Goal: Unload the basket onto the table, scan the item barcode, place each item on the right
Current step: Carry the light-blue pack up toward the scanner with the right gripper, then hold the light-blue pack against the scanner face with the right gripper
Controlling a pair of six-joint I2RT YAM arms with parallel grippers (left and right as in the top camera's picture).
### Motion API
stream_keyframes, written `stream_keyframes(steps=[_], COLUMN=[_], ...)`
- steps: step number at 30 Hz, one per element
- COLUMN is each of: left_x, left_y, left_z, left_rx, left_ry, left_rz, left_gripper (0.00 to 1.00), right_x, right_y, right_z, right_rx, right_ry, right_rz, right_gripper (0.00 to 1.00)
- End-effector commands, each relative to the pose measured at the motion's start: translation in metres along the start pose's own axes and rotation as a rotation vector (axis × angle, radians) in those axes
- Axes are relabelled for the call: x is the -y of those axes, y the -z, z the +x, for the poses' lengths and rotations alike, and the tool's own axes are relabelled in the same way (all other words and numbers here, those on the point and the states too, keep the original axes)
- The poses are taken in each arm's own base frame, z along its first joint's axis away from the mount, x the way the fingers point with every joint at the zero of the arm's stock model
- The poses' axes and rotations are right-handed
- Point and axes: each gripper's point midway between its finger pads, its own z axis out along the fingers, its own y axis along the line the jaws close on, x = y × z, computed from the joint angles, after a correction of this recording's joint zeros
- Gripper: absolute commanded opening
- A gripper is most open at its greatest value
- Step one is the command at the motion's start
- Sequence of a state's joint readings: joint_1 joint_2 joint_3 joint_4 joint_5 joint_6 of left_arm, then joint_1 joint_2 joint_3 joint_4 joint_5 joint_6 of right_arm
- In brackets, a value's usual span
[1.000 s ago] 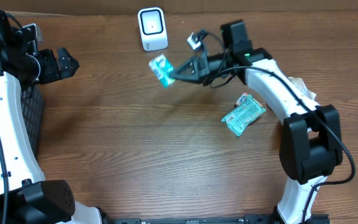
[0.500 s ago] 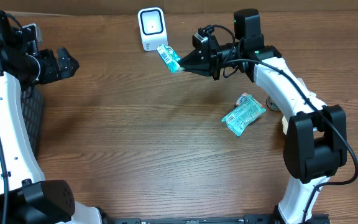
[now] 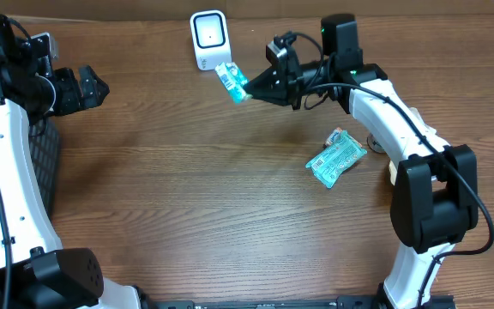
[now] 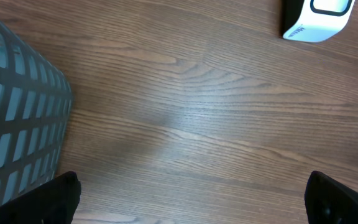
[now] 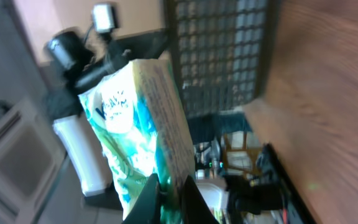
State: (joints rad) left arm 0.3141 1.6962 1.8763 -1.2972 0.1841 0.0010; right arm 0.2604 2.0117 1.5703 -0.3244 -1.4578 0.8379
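Packet [image 3: 231, 81] is hanging just beside the scanner [image 3: 210, 39] at the tabletop's far edge. The right gripper [image 3: 247, 89] is clamping one end, seemingly to turn its barcode toward the scanner. The left gripper [image 3: 91, 87] is idling, spread wide, by the left edge.

I am recording: right fingers [image 5: 146, 200] black; packet [image 3: 232, 82] teal-and-white; scanner [image 3: 210, 39] white; second packet [image 3: 336, 158] teal; tabletop [image 3: 187, 197] brown wood-grain; basket [image 4: 11, 124] dark grid.

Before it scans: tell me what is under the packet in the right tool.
Only bare table shows around the packet in the right tool; the spot directly beneath it is covered. The scanner stands beyond.
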Motion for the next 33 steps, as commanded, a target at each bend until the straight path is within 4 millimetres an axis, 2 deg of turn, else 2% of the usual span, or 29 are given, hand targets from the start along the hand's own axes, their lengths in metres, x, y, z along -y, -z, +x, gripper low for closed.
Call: stream_keyframes(steps=[1, 5, 7, 10, 13, 15, 17, 24, 26, 28, 30, 33], left_x=[0.004, 0.004, 0.004, 0.004, 0.004, 0.004, 0.004, 0.004, 0.004, 0.004, 0.004, 0.004], left_y=[-0.001, -0.001, -0.001, -0.001, -0.001, -0.001, -0.001, -0.001, -0.001, -0.001, -0.001, -0.001], left_z=[-0.001, -0.001, -0.001, -0.001, -0.001, -0.001, -0.001, -0.001, -0.001, -0.001, -0.001, -0.001], left_rx=[-0.001, -0.001, -0.001, -0.001, -0.001, -0.001, -0.001, -0.001, -0.001, -0.001, -0.001, -0.001], left_ry=[-0.021, -0.021, -0.021, -0.021, -0.021, -0.021, -0.021, -0.021, -0.021, -0.021, -0.021, -0.021], left_rz=[0.011, 0.011, 0.011, 0.011, 0.010, 0.010, 0.011, 0.011, 0.011, 0.010, 0.010, 0.011], left_gripper=[1.00, 1.00, 1.00, 1.00, 1.00, 0.99, 1.00, 1.00, 1.00, 1.00, 1.00, 0.99], right_x=[0.033, 0.104, 0.130, 0.146, 0.144, 0.133, 0.111, -0.016, -0.042, -0.059, -0.067, -0.063], right_y=[-0.005, 0.016, 0.031, 0.044, 0.054, 0.064, 0.072, 0.083, 0.081, 0.075, 0.065, 0.047], right_z=[-0.012, -0.017, -0.013, -0.010, -0.016, -0.024, -0.036, -0.086, -0.098, -0.110, -0.126, -0.153], right_rx=[0.138, 0.271, 0.315, 0.331, 0.355, 0.398, 0.439, 0.748, 0.841, 0.898, 0.931, 0.918], right_ry=[0.112, 0.028, -0.016, -0.002, 0.053, 0.086, 0.162, 0.566, 0.688, 0.810, 0.926, 1.079], right_rz=[0.211, 0.604, 0.782, 0.934, 1.042, 1.126, 1.204, 1.433, 1.495, 1.562, 1.616, 1.658], right_gripper=[0.04, 0.04, 0.04, 0.04, 0.04, 0.04, 0.04, 0.04, 0.04, 0.04, 0.04, 0.04])
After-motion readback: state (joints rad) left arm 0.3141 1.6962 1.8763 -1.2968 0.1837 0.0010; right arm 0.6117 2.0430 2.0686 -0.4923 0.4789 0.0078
